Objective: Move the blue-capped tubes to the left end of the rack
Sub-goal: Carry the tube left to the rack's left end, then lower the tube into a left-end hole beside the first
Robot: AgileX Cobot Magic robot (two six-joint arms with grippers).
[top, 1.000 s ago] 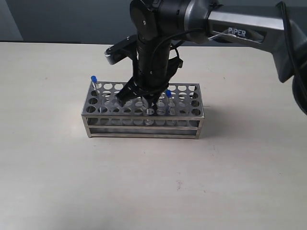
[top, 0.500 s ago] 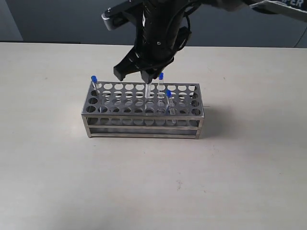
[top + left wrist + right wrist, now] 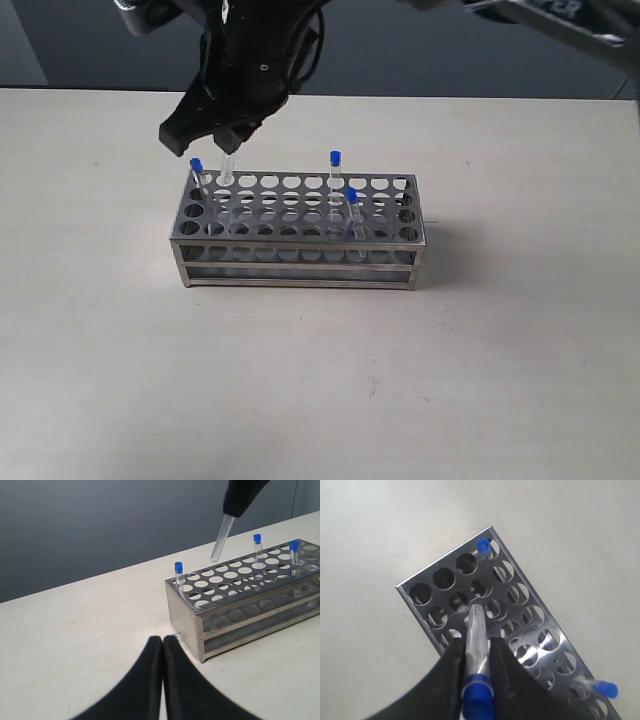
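Right gripper [image 3: 205,143] clamped on one blue-capped tube [image 3: 476,640] | tube was lifted from the middle of the rack [image 3: 300,268] and carried above its left end, near the seated tube [image 3: 197,168] | insertion judged pending | left gripper [image 3: 162,647] jaws together, idle.

Upper left: the right gripper [image 3: 225,136] holds a clear tube [image 3: 227,168] over the left end of the rack [image 3: 300,258], where one blue-capped tube stands.

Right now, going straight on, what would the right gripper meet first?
Probably the rack, at its left end: the right gripper holds a tube aimed at holes beside the corner tube; which hole is unclear.
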